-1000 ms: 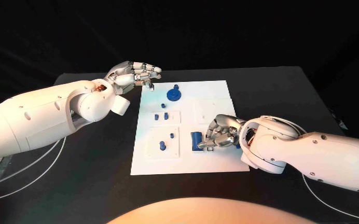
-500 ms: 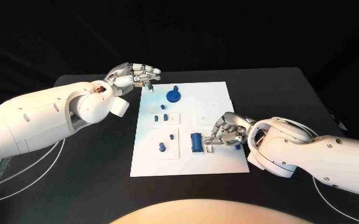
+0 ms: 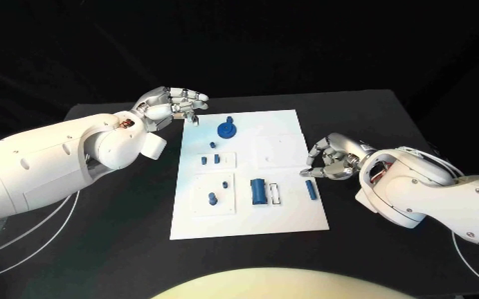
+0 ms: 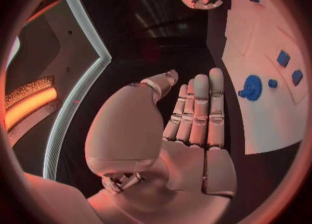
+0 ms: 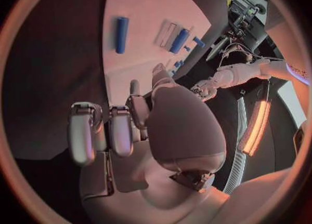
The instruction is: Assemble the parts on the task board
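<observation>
While nothing is held by the curled right hand [image 3: 334,158] at 3 o'clock off the task board [image 3: 289,216] | loose blue rod [image 3: 311,188] at board's 4 o'clock could be rolled off if nudged | left hand [image 3: 176,102] empty, fingers curled, at 11 o'clock.

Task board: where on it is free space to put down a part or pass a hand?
The near strip of the task board, below the blue cylinder, is bare. So is the far right corner beside the blue gear. The left side is crowded with small blue pegs, and the right hand hangs at the right edge.
</observation>
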